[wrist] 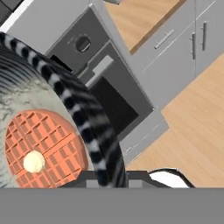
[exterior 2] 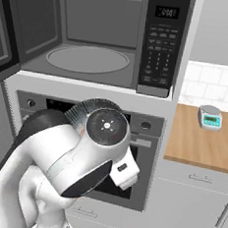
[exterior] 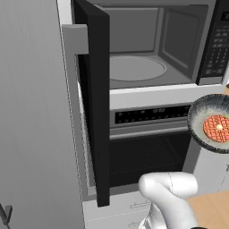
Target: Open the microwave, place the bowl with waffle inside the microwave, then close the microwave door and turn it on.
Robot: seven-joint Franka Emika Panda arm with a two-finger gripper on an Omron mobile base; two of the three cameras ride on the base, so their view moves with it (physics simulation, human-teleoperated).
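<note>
round grey bowl (exterior: pixel 201 117) (finely ridged rim) — waffle (exterior: pixel 217 128) gridded, orange.

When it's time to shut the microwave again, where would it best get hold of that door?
Probably the grey bar handle on the free edge of the microwave door. The door stands swung fully open, so coming from its outer face and pushing it toward the microwave looks easiest.

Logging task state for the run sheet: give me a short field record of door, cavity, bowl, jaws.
microwave door: swung open to the left
microwave: cavity lit, turntable bare
bowl: held in the air, tilted toward the left base camera, below cavity level, in front of the oven
waffle: inside the bowl
gripper: jaws shut on the bowl rim
step: bowl not yet inside
</note>
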